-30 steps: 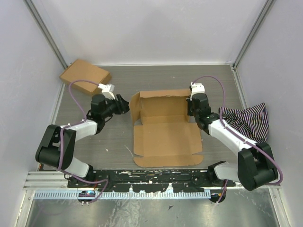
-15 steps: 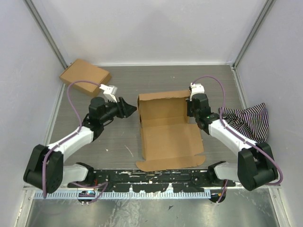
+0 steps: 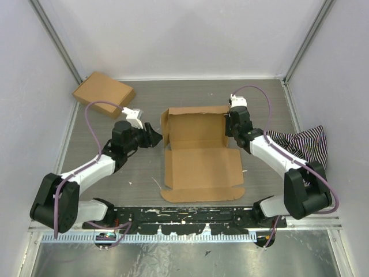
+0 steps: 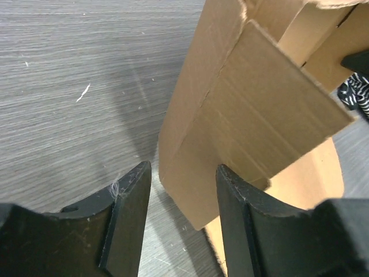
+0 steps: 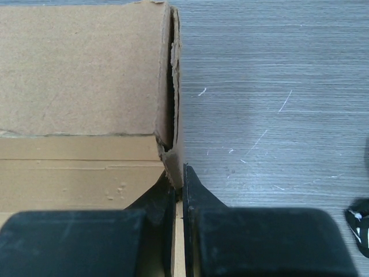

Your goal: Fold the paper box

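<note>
The paper box (image 3: 199, 158) lies mid-table, partly folded: its back wall and side flaps stand up, its lid panel lies flat toward me. My right gripper (image 3: 232, 125) is shut on the box's right side wall (image 5: 174, 144), pinching the cardboard edge between its fingers. My left gripper (image 3: 157, 136) is open beside the box's left side flap (image 4: 230, 115). The flap's lower corner (image 4: 199, 213) sits between the two black fingers (image 4: 130, 213) without being clamped.
A finished brown cardboard box (image 3: 104, 94) lies at the back left by the wall. A black-and-white striped cloth (image 3: 302, 147) is bunched at the right wall. White walls enclose the table on three sides.
The box's left side has swung back out left, the lid panel lying flatter. My left gripper has drawn back a little. My right gripper stays clamped, shifted slightly back.
</note>
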{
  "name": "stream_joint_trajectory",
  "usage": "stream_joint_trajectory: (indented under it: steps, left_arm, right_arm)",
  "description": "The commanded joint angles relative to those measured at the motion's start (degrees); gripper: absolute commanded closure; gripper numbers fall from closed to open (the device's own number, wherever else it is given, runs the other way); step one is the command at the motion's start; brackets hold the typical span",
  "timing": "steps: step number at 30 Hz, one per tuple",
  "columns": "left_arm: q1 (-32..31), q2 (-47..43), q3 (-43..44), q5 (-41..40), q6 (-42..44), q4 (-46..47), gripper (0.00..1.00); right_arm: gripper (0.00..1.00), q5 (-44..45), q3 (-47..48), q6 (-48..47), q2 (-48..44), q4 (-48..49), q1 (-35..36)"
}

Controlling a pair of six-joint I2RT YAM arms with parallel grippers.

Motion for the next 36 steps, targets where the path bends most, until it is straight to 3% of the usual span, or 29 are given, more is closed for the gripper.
stream_joint_trajectory:
  steps: [1,10,16,21,28,36]
  left_arm:
    - [-0.09,3.48,3.70,-2.60,2.62,1.14,0.44]
    - [-0.02,11.22,9.46,-8.20,7.03,1.65,0.43]
    - [0.23,12.78,17.91,-16.47,8.12,-15.71,0.43]
    - [0.22,4.77,18.42,-20.16,4.81,-25.12,0.44]
    - [-0.33,-8.96,5.76,-7.80,-3.26,-14.82,0.47]
    - [-4.45,-3.26,-0.75,-4.74,-7.51,-1.80,0.47]
  right_arm:
    - [0.99,-2.55,5.49,1.87,2.72,-1.57,-0.19]
    - [0.99,-3.16,9.47,-0.65,9.54,-2.39,-0.18]
    - [0.99,0.86,16.78,0.50,14.68,-9.68,-0.67]
    - [0.99,-0.13,23.48,2.38,19.08,-16.13,-1.66]
    - [0.99,-5.73,28.37,3.55,23.61,-19.88,-2.93]
    - [0.99,-8.13,29.40,4.56,25.98,-20.24,-3.14]
